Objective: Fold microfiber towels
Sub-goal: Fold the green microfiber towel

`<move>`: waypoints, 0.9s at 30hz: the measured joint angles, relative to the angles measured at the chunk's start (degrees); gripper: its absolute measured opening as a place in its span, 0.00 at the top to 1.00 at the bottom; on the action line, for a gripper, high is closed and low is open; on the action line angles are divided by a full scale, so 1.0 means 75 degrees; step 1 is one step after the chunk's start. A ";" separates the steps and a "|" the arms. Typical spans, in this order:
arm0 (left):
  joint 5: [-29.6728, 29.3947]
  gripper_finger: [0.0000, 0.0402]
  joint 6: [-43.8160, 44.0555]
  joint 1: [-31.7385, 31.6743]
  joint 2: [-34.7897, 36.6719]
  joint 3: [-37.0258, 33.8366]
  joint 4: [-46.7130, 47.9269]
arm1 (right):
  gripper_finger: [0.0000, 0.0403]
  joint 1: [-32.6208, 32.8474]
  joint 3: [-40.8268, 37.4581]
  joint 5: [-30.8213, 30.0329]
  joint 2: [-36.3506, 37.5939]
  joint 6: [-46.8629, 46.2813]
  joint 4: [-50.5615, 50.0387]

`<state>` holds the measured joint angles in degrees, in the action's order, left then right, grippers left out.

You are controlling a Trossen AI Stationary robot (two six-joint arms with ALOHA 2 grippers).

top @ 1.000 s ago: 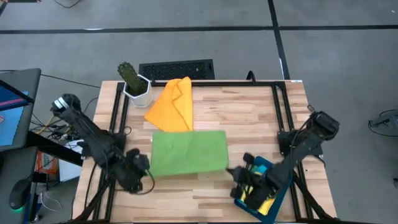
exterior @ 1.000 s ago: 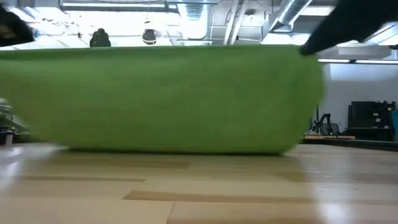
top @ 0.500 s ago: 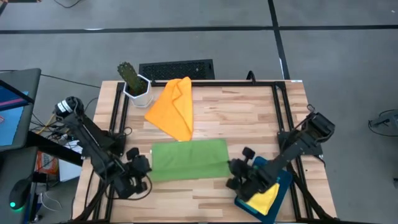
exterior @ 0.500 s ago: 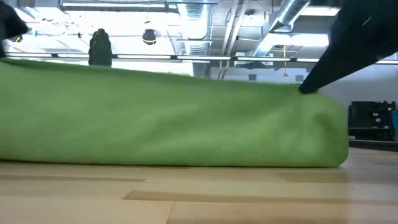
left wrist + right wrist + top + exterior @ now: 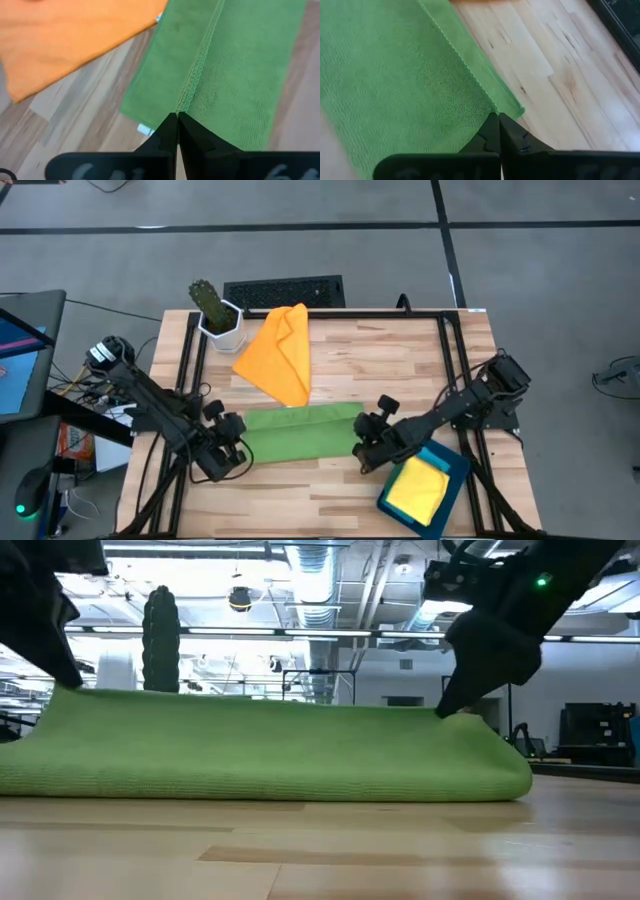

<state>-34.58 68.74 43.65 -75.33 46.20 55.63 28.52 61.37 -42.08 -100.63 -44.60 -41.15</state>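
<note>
— Where's your green towel (image 5: 300,434)?
— Folded on the surface (image 5: 400,370), stretched between your end effectors: the left end effector (image 5: 232,446) is clamped on one end's top layer, the right end effector (image 5: 366,448) on the other.
— What else do you see?
— One orange towel (image 5: 280,352) beyond them, one yellow towel (image 5: 418,488) in the teal tray (image 5: 452,474) beside your right end effector, one potted cactus (image 5: 212,308).

Low view: the green towel (image 5: 270,745) runs past the left edge; both arms are cut off at the top. The left pincer (image 5: 177,119) and right pincer (image 5: 495,120) each pinch a hemmed edge, so the cloth between the tips is hidden. Under the right arm, the teal tray (image 5: 455,470) is partly covered by a yellow towel (image 5: 418,488).
</note>
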 joint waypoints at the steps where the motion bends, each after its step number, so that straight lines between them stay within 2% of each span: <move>1: -0.0028 1.00 0.0001 -0.0027 0.0000 -0.0069 -0.0018 | 0.97 -0.0036 0.0006 0.0023 0.0005 0.0009 0.0031; 8: -0.0059 1.00 -0.0017 -0.0141 0.0000 -0.0430 -0.0334 | 0.94 -0.0095 0.0008 0.0219 0.0005 0.0095 0.0056; 17: -0.0489 0.99 -0.0263 -0.0150 -0.0003 -0.0446 -0.0457 | 0.81 -0.0123 0.0008 0.0430 0.0005 0.0145 0.0053; 22: -0.0377 0.88 -0.0320 -0.0150 -0.0003 -0.0446 -0.0474 | 0.70 -0.0172 0.0008 0.0439 0.0005 0.0158 0.0054; 27: -0.0915 0.72 -0.0741 -0.0236 -0.0003 -0.0446 -0.0483 | 0.59 -0.0188 0.0008 0.0427 0.0005 0.0228 0.0056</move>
<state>-41.44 63.18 41.88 -75.35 42.85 52.01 27.11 61.43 -38.87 -100.60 -42.89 -40.73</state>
